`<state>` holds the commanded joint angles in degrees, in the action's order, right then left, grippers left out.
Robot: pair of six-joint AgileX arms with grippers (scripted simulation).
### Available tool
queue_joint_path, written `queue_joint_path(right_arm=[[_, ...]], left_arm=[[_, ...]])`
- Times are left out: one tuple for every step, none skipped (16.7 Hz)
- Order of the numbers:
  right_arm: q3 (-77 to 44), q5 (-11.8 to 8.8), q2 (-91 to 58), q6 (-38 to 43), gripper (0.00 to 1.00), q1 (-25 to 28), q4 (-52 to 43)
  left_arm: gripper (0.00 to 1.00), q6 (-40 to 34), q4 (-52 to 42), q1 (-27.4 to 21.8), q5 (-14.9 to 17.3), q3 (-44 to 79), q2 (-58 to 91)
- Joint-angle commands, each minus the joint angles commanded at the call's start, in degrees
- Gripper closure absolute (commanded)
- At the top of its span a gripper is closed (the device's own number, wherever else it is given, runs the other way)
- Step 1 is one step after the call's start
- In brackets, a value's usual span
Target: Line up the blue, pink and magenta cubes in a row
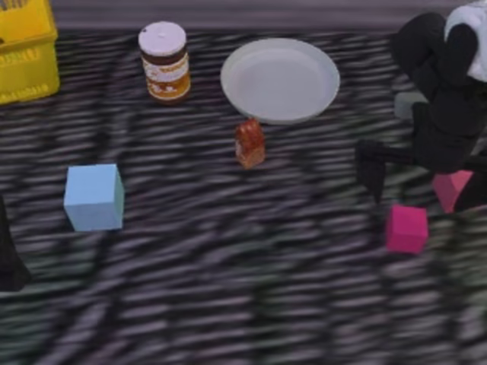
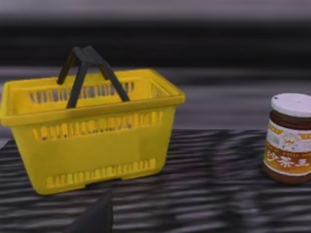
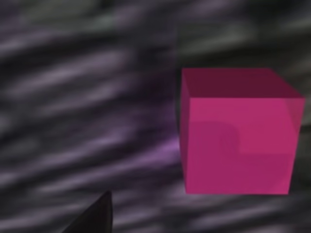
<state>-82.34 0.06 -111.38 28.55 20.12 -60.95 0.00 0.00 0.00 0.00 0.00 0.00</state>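
Observation:
The large light-blue cube [image 1: 93, 198] sits at the table's left. At the right, the small magenta cube [image 1: 405, 228] lies a little in front of the pink cube [image 1: 451, 188], which my right arm partly covers. My right gripper [image 1: 423, 187] hangs open over the magenta cube, one dark finger [image 1: 373, 173] to the cube's left and apart from it. In the right wrist view the magenta cube [image 3: 240, 133] stands untouched, with one fingertip [image 3: 97, 216] showing well to its side. My left gripper [image 1: 9, 262] is parked open at the table's left edge, away from all cubes.
A yellow basket [image 1: 27, 53] [image 2: 92, 131] stands at the back left, with a brown jar [image 1: 163, 61] [image 2: 289, 141] beside it. A white plate [image 1: 280, 80] lies at the back middle, and a small orange-brown figure [image 1: 249, 143] stands in front of it.

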Motion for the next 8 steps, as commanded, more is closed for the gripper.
queue_joint_path(right_arm=[[0.0,0.0,0.0,0.0,0.00,0.0,0.0],[0.2,0.0,0.2,-0.1,0.00,-0.3,0.1],[0.3,0.0,0.1,-0.1,0.00,-0.3,0.3],[0.8,0.0,-0.3,-0.1,0.00,-0.2,1.0],[1.7,0.0,-0.9,-0.1,0.00,-0.2,2.4],[2.7,0.0,-1.7,-0.1,0.00,-0.1,4.3],[4.0,0.0,-2.7,-0.1,0.00,-0.1,6.7],[5.3,0.0,-3.9,0.0,0.00,-0.1,9.4]], left_arm=[[0.00,0.0,0.0,0.0,0.0,0.0,0.0],[0.00,0.0,0.0,0.0,0.0,0.0,0.0],[0.00,0.0,0.0,0.0,0.0,0.0,0.0],[0.00,0.0,0.0,0.0,0.0,0.0,0.0],[0.00,0.0,0.0,0.0,0.0,0.0,0.0],[0.00,0.0,0.0,0.0,0.0,0.0,0.0],[0.00,0.0,0.0,0.0,0.0,0.0,0.0],[0.00,0.0,0.0,0.0,0.0,0.0,0.0]])
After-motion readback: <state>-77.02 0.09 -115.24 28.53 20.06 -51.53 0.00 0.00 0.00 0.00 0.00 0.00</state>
